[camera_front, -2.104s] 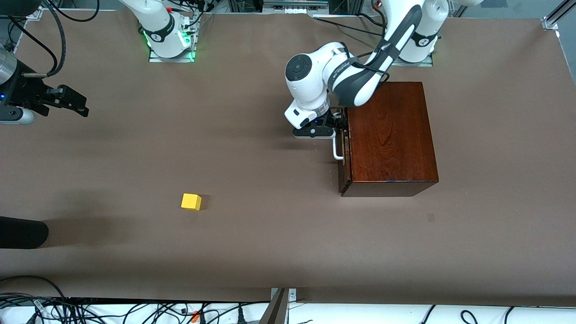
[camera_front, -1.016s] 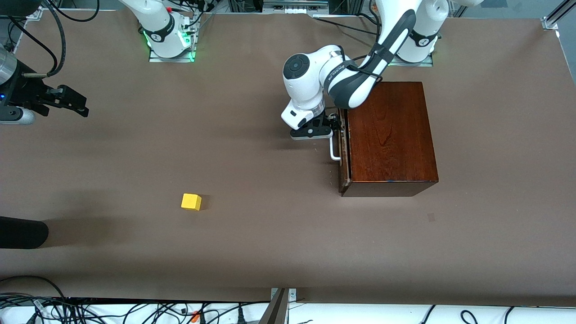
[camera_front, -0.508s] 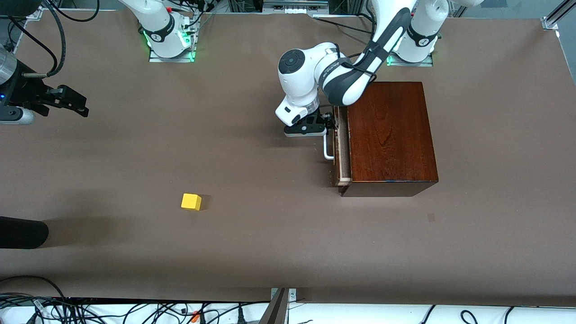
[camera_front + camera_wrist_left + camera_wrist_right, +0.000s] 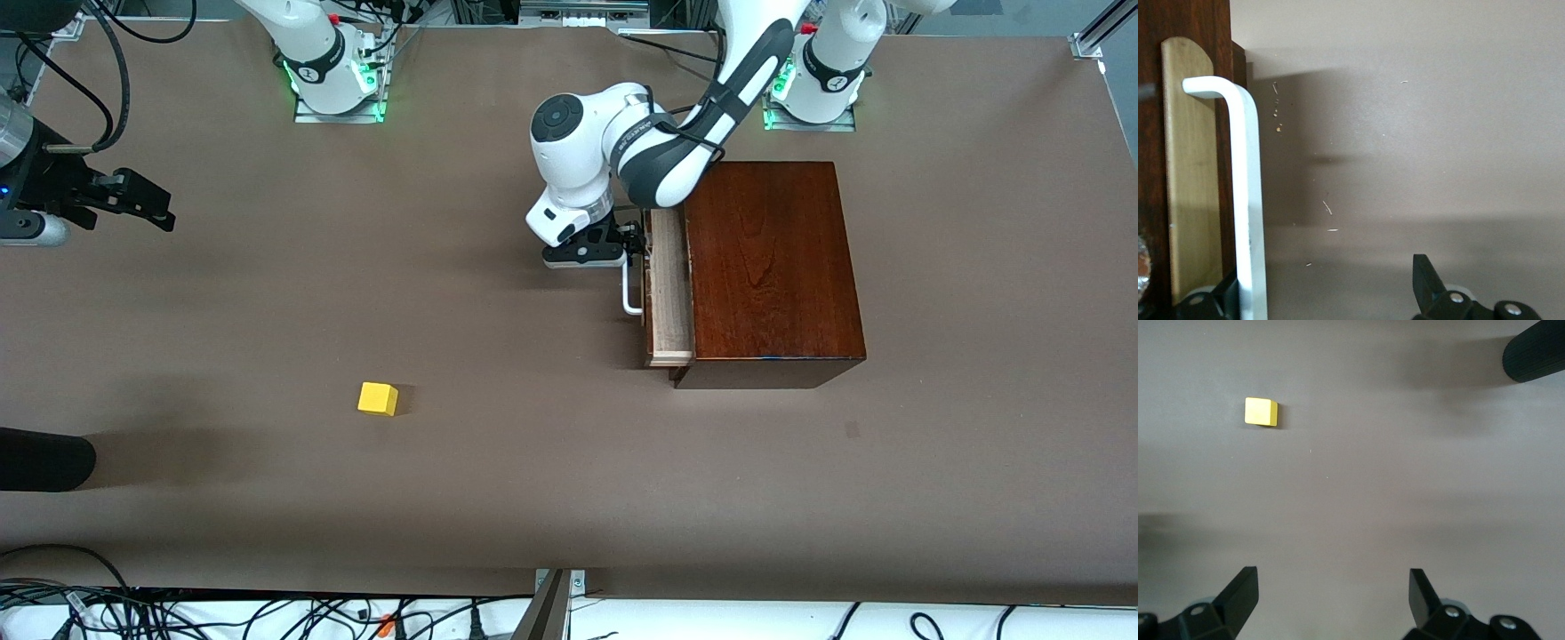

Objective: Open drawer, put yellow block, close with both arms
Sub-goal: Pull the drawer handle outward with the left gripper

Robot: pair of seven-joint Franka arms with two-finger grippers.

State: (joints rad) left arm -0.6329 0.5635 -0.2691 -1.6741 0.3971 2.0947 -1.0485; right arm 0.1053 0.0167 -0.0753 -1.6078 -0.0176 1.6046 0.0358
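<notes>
Front view: left hand (image 4: pixel 633 252), fingers apart, straddles drawer (image 4: pixel 669 293) handle (image 4: pixel 629 293).

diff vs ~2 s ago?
The left gripper, hooked on the handle with fingers open, has pulled the drawer partly out of the box toward the right arm's end. Yellow block and the waiting, open right gripper unchanged.
</notes>
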